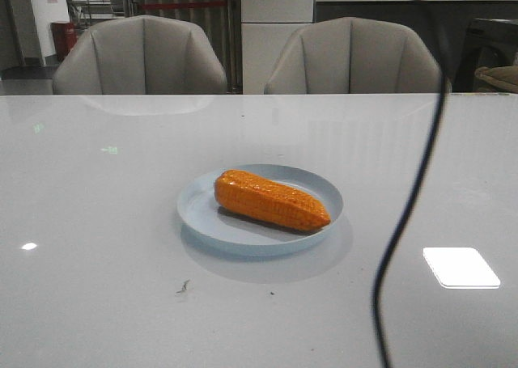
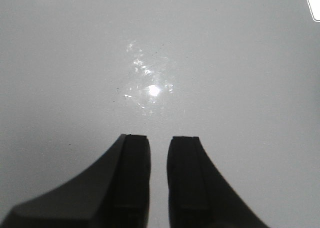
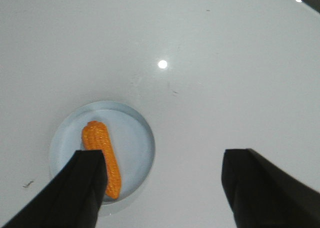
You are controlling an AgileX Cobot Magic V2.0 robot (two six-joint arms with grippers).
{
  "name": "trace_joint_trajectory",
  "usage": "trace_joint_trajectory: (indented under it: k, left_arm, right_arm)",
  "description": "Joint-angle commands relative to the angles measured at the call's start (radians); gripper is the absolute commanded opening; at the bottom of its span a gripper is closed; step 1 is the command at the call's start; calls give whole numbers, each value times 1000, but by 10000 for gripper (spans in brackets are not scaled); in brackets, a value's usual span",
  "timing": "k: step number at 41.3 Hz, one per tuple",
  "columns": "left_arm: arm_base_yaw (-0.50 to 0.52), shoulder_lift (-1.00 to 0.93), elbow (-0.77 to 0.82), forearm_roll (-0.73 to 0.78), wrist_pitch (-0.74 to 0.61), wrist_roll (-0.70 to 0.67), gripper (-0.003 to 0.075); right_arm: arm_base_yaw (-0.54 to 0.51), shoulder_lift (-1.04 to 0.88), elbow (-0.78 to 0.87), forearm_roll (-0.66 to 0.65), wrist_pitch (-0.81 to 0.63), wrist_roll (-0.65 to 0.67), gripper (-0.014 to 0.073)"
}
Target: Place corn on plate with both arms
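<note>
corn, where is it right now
In the front view the corn lies on the pale blue plate near the middle of the table, tapered end toward the right. Neither gripper touches it.
</note>
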Motion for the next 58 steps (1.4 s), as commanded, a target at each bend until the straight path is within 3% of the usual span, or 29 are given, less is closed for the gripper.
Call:
trace_joint_trajectory:
  k: [1, 8, 16, 22, 34, 40, 58]
  left_arm:
    - [0, -16, -37, -12, -63, -11, 204]
    - [0, -16, -37, -12, -63, -11, 204]
    - [0, -16, -37, -12, -63, -11, 204]
    - [0, -16, -37, -12, -63, -11, 204]
    - [0, -16, -37, -12, -63, -11, 204]
    - [0, -16, -37, -12, -63, -11, 204]
    - [0, -16, -37, -12, -63, -11, 203]
  right_arm:
    - [-89, -128, 35, -12, -14, 4, 584]
    - [-248, -287, 295, -12, -81, 4, 584]
    - [-387, -511, 724, -8, -291, 4, 584]
    - [-441, -649, 974, 0, -410, 4, 584]
    - [-459, -841, 1361, 4, -496, 40, 584]
    - [-459, -882, 1446, 5, -524, 53, 584]
    - [-459, -885, 1446, 5, -524, 53, 584]
